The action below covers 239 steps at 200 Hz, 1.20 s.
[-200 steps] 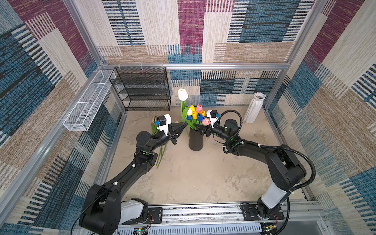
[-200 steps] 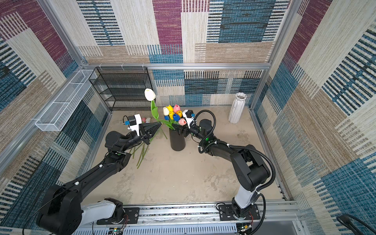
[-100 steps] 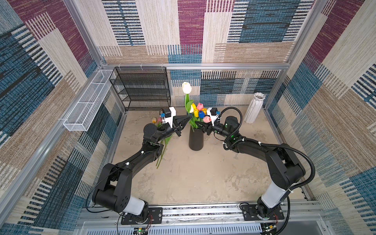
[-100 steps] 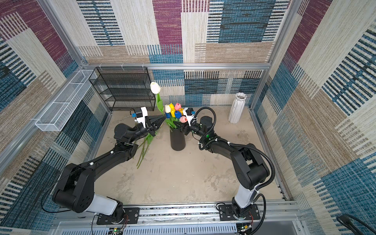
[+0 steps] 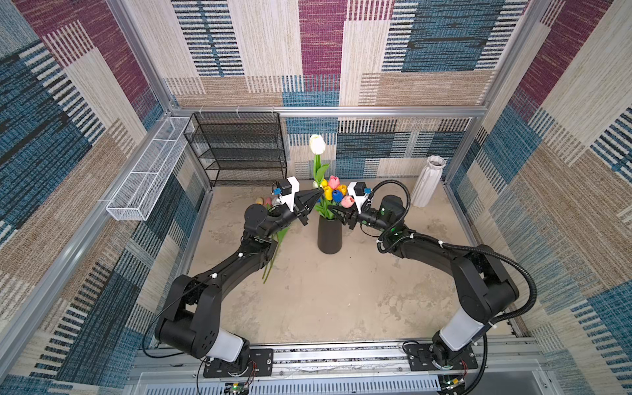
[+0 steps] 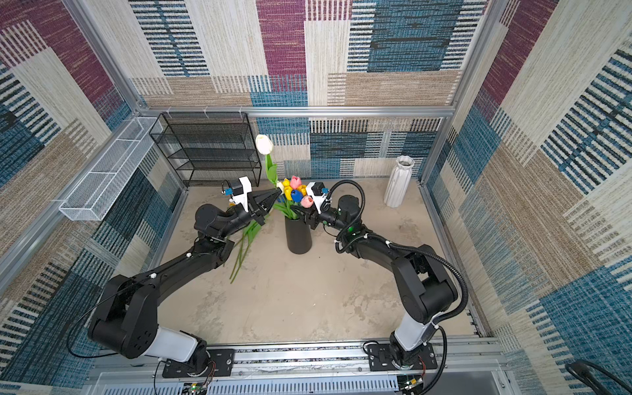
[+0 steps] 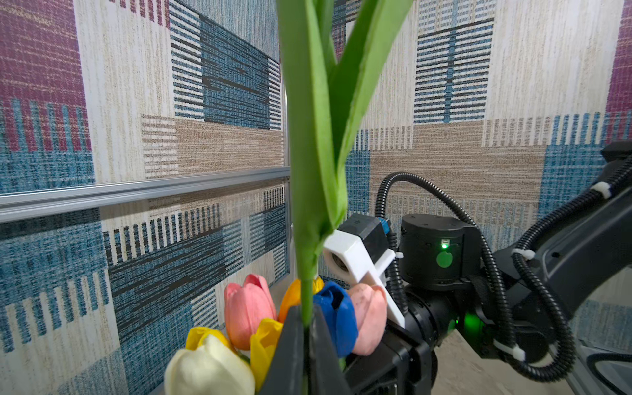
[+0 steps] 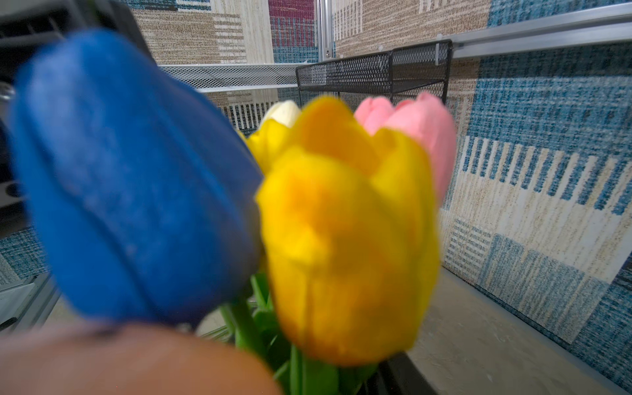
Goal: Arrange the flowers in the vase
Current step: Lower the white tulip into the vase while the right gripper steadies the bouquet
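Artificial tulips. A bunch of flowers [image 5: 333, 193] with yellow, blue, pink, orange and cream heads stands in a black vase [image 5: 329, 236] near the middle of the counter [image 5: 342, 301], somewhat toward its back edge. One white tulip [image 5: 317, 143] rises upright above the bunch, its head well clear of the others and its green stem bearing a long leaf. A few loose tulips [image 5: 273, 249] lie on the counter near its left edge, partly covered by the left arm. The left arm reaches up from the front edge, and its wrist is aimed at the bunch. The left hand [image 5: 319, 193] is closed on the white tulip's stem just above the coloured heads, and in the left wrist view its fingers [image 7: 290, 349] pinch the stem between them. The right arm reaches in from the opposite side. The right hand [image 5: 338, 211] sits at the mouth of the black vase, beneath a pink head and among the stems. Whether it grips anything cannot be told.
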Each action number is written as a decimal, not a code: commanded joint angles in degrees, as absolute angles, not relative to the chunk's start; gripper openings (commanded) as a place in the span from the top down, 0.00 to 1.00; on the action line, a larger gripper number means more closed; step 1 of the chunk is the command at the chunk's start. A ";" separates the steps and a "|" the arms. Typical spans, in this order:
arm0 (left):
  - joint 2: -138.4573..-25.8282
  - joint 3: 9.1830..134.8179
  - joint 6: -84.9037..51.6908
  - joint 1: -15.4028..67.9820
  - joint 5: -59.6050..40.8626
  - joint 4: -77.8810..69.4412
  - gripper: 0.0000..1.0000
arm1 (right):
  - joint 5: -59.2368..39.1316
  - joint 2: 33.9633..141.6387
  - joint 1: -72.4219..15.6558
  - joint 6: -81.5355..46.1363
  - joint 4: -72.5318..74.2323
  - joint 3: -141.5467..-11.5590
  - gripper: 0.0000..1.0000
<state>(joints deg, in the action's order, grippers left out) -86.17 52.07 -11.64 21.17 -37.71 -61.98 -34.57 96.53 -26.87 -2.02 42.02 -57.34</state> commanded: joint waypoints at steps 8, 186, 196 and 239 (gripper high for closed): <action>-88.48 53.04 -9.48 21.44 -35.84 -64.05 1.00 | -34.90 96.41 -26.78 -1.78 42.75 -57.13 0.53; -92.54 51.92 -4.98 22.74 -31.77 -65.84 1.00 | -34.19 95.01 -26.78 -2.11 45.70 -55.50 0.53; -92.77 51.47 -4.59 22.98 -31.51 -65.66 1.00 | -34.19 94.92 -26.72 -2.02 45.95 -55.37 0.53; -92.70 46.94 -4.49 24.29 -29.48 -68.84 1.00 | -33.90 95.18 -26.72 -1.85 46.06 -55.37 0.52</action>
<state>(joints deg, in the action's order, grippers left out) -92.66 48.97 -6.07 23.59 -31.29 -65.67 -34.26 95.31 -26.76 -2.02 43.09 -55.44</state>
